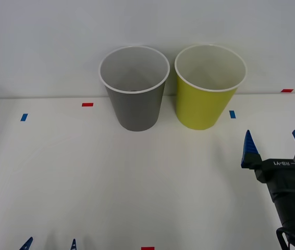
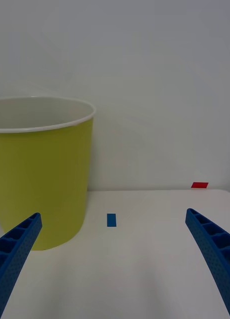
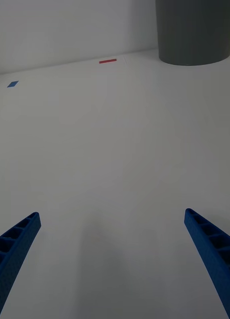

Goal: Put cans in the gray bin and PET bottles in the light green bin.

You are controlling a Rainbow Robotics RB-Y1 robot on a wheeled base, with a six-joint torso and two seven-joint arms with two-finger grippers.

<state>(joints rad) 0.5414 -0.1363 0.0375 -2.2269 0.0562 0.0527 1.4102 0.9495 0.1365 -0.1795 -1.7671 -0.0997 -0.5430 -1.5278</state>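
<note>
Fingers spread, empty on right gripper point(image 1: 275, 143), front view; gray bin point(image 1: 134, 88) beside light green bin point(image 1: 209, 86) at worktop point(image 1: 111, 177) rear. Right wrist: green bin close. Left wrist: left gripper point(image 3: 115, 264) spread, empty. No can on worktop; sorting likely done.

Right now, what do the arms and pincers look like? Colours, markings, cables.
Both pincers have blue, ribbed, tapered fingers ending in points. The right pincer sits on a black body with white lettering that reads roughly "RB-Y1", a pale grey block at one side and a black cable looped below the wrist. Of the left pincer, just the blue fingertips show at the table's near edge in the front view.
</note>
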